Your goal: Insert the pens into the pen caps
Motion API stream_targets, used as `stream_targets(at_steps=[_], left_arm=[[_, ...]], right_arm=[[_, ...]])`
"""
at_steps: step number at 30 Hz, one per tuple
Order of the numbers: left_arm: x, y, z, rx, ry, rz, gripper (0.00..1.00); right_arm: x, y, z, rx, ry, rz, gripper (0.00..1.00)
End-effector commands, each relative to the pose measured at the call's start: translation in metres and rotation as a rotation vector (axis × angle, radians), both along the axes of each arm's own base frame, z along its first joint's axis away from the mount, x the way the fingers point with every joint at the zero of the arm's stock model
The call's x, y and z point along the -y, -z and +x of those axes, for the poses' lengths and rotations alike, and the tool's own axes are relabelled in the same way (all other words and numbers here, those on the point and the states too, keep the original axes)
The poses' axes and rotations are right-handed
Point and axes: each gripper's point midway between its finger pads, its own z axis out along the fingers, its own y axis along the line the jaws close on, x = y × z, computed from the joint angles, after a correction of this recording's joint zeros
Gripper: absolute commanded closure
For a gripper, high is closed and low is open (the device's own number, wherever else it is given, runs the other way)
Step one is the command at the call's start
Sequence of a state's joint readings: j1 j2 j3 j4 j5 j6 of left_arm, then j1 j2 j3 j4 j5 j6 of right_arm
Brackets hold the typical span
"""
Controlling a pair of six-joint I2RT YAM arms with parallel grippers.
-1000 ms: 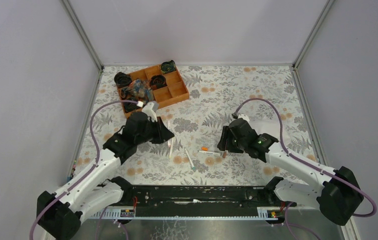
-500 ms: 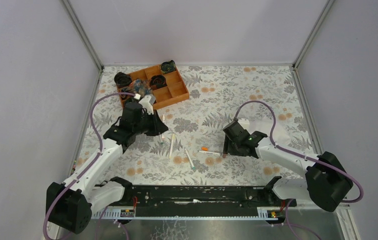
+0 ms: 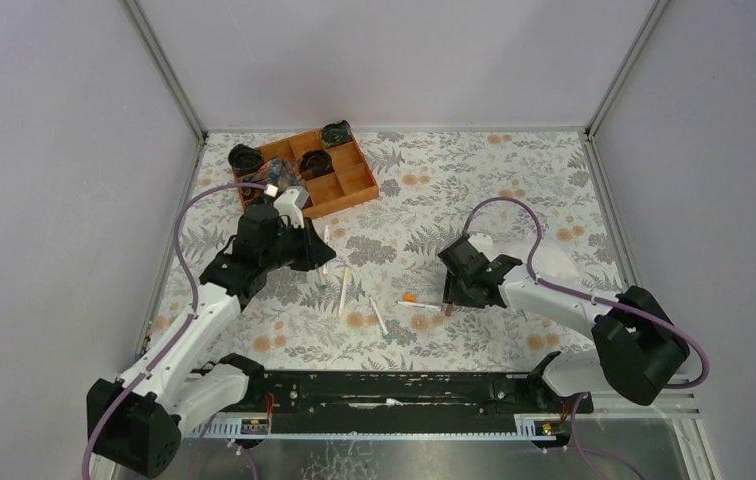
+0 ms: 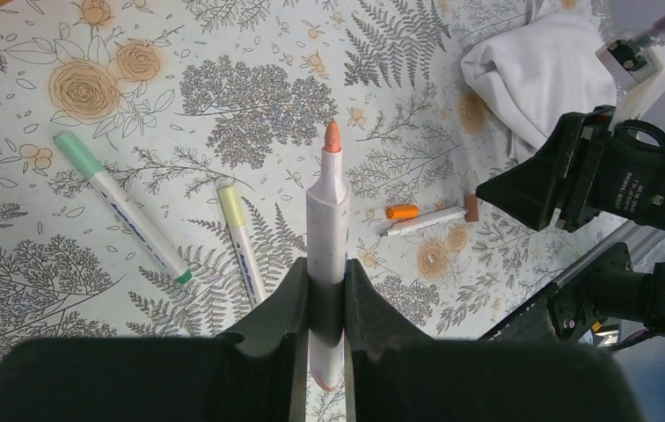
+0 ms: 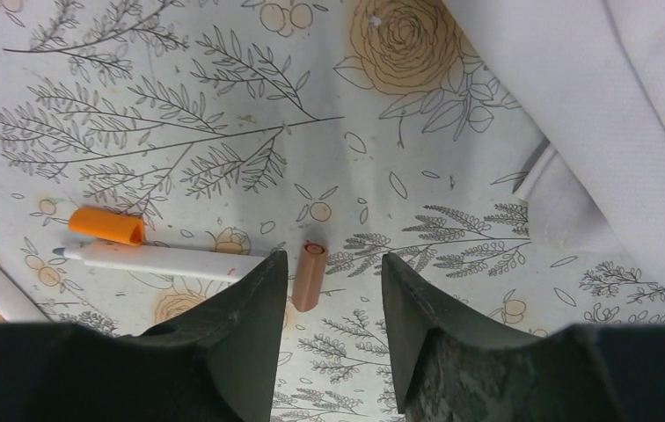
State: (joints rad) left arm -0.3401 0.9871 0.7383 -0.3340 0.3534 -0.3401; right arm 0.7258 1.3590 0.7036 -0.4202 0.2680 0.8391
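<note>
My left gripper point(image 4: 326, 274) is shut on a white pen point(image 4: 325, 207) with a salmon-orange tip that points away from the wrist, held above the floral mat. It shows in the top view as the left gripper point(image 3: 320, 256). My right gripper point(image 5: 333, 268) is open, low over the mat, with a brown pen cap point(image 5: 309, 276) lying between its fingers, closer to the left one. An orange pen cap point(image 5: 106, 226) and an uncapped white pen point(image 5: 162, 260) lie just left of it. From above, the right gripper point(image 3: 451, 296) is next to the brown cap point(image 3: 448, 311).
A pen with a green cap point(image 4: 122, 207) and one with a yellow cap point(image 4: 239, 239) lie mid-mat. Crumpled white cloth point(image 5: 610, 114) sits right of the right gripper. An orange compartment tray point(image 3: 346, 186) with dark items stands at the back left.
The left arm has drawn back toward the tray with the pen in its grip. The right arm has folded and lowered over the brown cap, and its jaws have narrowed somewhat.
</note>
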Motion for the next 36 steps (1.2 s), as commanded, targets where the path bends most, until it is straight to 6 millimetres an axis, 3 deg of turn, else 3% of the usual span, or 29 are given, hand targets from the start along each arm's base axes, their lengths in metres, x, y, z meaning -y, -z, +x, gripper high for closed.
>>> stream_targets(at_steps=[1,20,31,36], left_arm=[[0.003,-0.012,0.0,0.049,0.019,-0.029,1.0],[0.003,-0.021,-0.006,0.074,0.028,-0.046,1.0],[0.0,-0.018,-0.004,0.071,0.015,-0.034,1.0],[-0.004,-0.017,-0.001,0.076,-0.014,-0.017,1.0]], right_arm=[[-0.013,-0.015,0.013,0.035,0.02,0.038,0.5],[-0.018,0.007,0.002,-0.051,-0.001,-0.007,0.56],[-0.009,0.019,-0.01,-0.086,0.022,-0.037,0.68],[-0.006,0.014,-0.008,-0.064,0.017,-0.047,0.82]])
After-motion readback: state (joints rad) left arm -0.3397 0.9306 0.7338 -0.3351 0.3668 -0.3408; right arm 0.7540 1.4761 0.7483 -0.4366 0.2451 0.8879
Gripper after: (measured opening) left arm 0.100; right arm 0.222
